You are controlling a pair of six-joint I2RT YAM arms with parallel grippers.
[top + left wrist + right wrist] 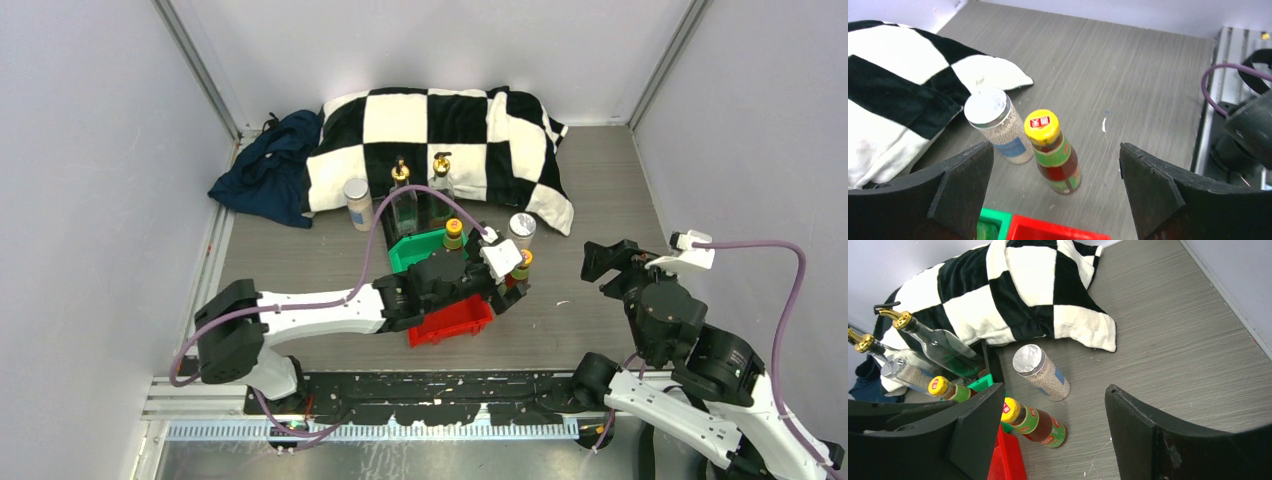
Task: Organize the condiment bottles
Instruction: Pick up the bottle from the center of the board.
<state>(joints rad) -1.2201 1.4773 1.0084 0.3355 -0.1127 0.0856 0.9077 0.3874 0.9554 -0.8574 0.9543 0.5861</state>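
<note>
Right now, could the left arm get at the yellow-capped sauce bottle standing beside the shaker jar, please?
Probably yes: the left gripper is open and the sauce bottle stands upright straight ahead of it; only the shaker jar beside it might get nudged.

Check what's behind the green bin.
Two tall glass bottles with gold pourers stand behind the green bin, checkered cloth beyond. A black holder surrounds their bases.

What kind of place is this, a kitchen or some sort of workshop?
Most likely a robot test booth, not a kitchen: plain pale walls box in a grey table, two arms are bolted to a rail, and condiment bottles stand beside plastic bins.
</note>
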